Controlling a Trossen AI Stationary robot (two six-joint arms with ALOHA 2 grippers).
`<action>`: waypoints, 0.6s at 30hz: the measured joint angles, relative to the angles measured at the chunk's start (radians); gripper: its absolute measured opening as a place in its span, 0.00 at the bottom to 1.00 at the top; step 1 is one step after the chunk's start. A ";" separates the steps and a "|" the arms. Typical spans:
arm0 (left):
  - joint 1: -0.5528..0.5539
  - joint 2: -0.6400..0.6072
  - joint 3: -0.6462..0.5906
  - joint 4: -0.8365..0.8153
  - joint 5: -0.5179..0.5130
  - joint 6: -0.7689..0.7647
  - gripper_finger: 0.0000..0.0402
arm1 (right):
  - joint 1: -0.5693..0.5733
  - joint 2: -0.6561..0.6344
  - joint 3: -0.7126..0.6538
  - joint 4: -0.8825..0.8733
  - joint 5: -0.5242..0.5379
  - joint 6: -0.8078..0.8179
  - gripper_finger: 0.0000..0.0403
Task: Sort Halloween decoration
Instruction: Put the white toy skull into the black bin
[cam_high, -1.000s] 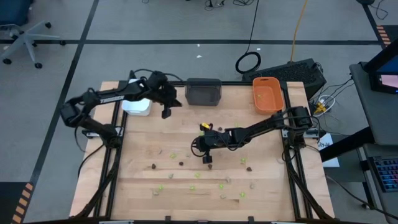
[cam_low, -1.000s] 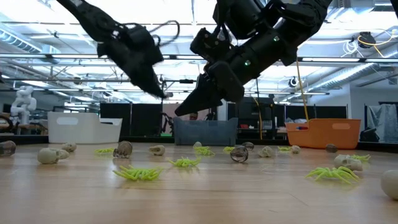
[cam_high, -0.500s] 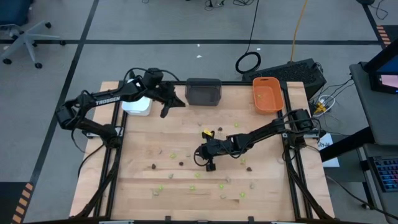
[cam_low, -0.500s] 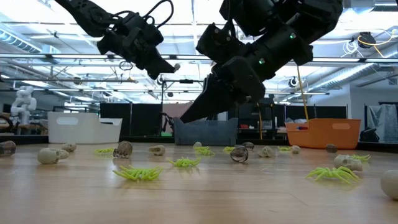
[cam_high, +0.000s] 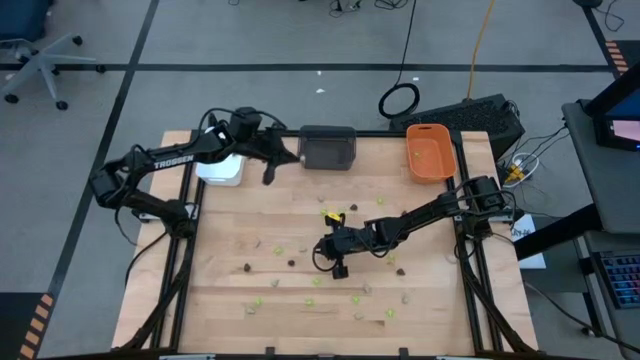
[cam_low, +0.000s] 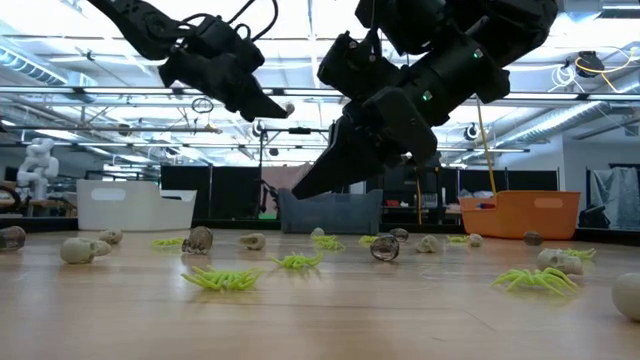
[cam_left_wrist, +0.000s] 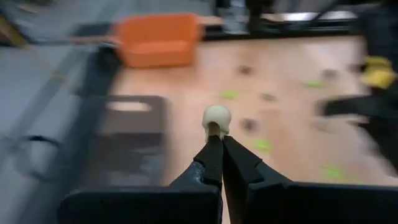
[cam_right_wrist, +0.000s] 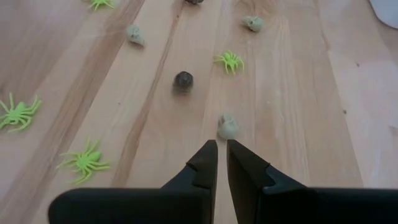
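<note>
My left gripper (cam_high: 293, 158) hangs high above the table's far left, between the white tray (cam_high: 220, 168) and the dark grey tray (cam_high: 327, 148). It is shut on a pale beige skull (cam_left_wrist: 216, 118). My right gripper (cam_right_wrist: 217, 149) hovers over the table's middle, shut and holding nothing. Just ahead of its fingertips another beige skull (cam_right_wrist: 227, 126) lies on the wood. Lime green spiders (cam_right_wrist: 84, 160), a dark piece (cam_right_wrist: 183, 79) and more skulls lie scattered on the table. My left gripper pinches the pale skull by its lower end (cam_left_wrist: 214, 130) between the very tips of its two fingers. The fingers slant slightly downward, pointing toward the table's right. The skull sticks out beyond the fingertips (cam_low: 287, 107), lifted well clear of the table.
An orange tray (cam_high: 431, 152) stands at the far right corner. Decoration pieces are spread over the table's middle and near half (cam_high: 355, 297). In the low view several skulls (cam_low: 82, 249) and green spiders (cam_low: 222, 278) lie in the foreground.
My left gripper has risen and tipped up a little, still slanting downward, swinging toward the dark grey tray with the skull still in its tips. My right gripper has shifted toward the table's near edge, staying shut.
</note>
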 joint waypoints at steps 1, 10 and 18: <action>0.000 0.013 0.000 0.046 -0.031 -0.002 0.00 | 0.000 0.000 0.000 0.000 0.000 0.000 0.06; 0.009 0.211 0.080 0.221 -0.084 -0.056 0.00 | 0.003 0.000 0.000 -0.001 0.000 0.011 0.06; 0.010 0.366 0.239 0.020 -0.278 -0.054 0.00 | 0.006 0.000 0.000 -0.045 0.001 0.042 0.06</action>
